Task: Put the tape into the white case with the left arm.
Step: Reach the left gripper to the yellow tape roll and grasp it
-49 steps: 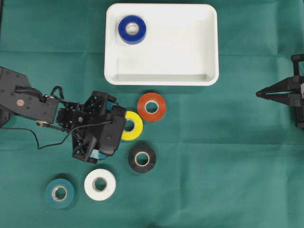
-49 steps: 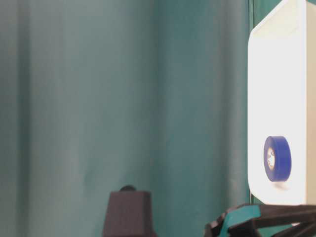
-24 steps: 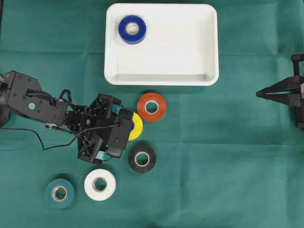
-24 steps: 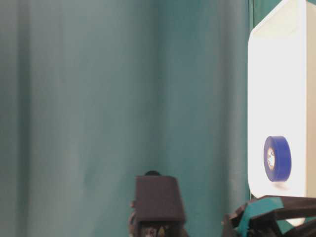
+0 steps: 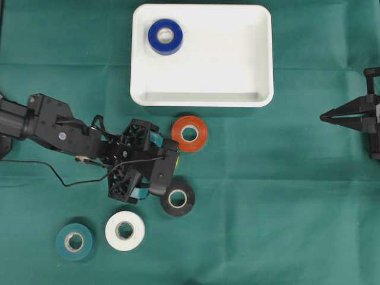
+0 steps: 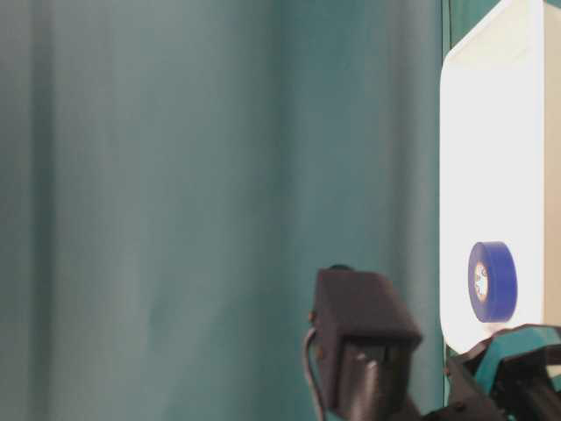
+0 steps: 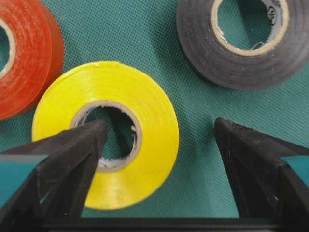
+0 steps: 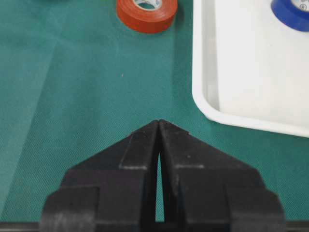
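We see the left arm's teal-striped black end effector, fingers spread wide, now advanced over the glossy yellow tape roll, one finger at its core; a grasp looks imminent. Beyond it, the shallow white plastic case holds only a blue tape roll.

left arm reaches in from the left edge of the bench toward the middle, forearm angled slightly down-right in the overhead view, thin black cable looping under it. left tool points down, fingers spread wide, teal strips showing on both. right arm parked at the right edge of the bench, right tool pointing toward the middle, black fingers pressed together at the tips, nothing between them.
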Action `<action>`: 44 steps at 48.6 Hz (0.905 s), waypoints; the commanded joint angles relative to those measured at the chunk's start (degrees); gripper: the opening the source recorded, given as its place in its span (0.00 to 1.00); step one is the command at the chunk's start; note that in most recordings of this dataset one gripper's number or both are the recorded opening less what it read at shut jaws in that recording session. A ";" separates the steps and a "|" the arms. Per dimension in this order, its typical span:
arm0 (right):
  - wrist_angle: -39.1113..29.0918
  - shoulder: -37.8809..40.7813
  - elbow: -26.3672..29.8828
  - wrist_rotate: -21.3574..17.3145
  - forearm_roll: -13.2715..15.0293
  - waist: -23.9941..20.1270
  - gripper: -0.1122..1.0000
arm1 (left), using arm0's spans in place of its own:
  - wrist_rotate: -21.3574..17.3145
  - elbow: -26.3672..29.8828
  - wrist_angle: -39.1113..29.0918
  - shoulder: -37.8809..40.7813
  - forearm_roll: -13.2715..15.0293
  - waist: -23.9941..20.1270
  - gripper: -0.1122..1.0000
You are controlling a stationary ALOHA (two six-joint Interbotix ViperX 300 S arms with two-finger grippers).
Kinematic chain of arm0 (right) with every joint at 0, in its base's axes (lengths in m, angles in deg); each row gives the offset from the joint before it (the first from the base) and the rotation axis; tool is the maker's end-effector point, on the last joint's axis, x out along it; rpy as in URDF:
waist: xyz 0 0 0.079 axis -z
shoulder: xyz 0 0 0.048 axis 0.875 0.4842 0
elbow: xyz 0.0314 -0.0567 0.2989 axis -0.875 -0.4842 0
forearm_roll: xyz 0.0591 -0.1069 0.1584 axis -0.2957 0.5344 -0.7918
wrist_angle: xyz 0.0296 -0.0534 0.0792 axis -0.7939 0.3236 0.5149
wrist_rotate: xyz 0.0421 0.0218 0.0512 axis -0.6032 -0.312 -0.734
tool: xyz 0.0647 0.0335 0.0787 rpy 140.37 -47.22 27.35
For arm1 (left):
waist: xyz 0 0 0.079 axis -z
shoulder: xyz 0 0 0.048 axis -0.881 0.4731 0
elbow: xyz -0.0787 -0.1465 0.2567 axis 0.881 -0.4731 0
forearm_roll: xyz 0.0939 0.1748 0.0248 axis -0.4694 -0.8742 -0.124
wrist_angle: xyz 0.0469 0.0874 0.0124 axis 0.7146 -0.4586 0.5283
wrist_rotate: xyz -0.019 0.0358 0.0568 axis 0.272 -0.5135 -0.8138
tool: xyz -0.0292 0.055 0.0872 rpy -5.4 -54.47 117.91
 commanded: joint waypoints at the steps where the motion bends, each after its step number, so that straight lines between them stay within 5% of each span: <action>1: 0.53 0.35 0.62 0.00 0.09 0.00 0.02 | -0.09 1.05 0.26 0.00 -0.18 -0.09 0.98; 20: 0.62 0.26 0.62 0.00 0.09 0.00 0.02 | 0.00 1.32 0.26 0.70 -0.18 -0.09 0.92; 25: 0.62 0.26 0.62 0.00 0.09 0.00 0.02 | -0.09 1.41 0.18 0.53 -0.18 -0.09 0.78; 34: 0.62 0.26 0.62 0.00 0.09 0.00 0.02 | -0.09 1.41 -0.18 0.00 -0.18 -0.09 0.35; 44: 0.62 0.26 0.62 0.00 0.09 0.00 0.02 | 0.09 1.32 -0.97 -1.49 -0.18 -0.18 0.34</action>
